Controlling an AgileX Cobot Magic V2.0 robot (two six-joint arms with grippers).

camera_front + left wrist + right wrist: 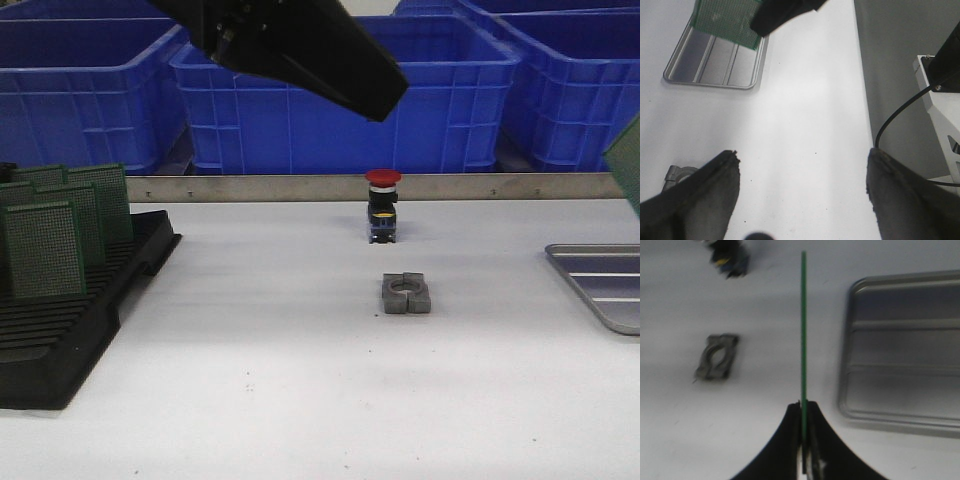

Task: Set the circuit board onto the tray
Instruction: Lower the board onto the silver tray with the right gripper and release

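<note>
Above the desk (300, 400) just beside the tray (905, 350), the right gripper (804, 432) is clamped on the board (803, 315) (held edge-on, not yet over the tray), so transport is under way; next, carry it across and lay it flat, while the left gripper (800, 190) hangs open.

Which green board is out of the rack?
The circuit board pinched edge-on in the right gripper, beside the tray. The others stand in the black rack.
</note>
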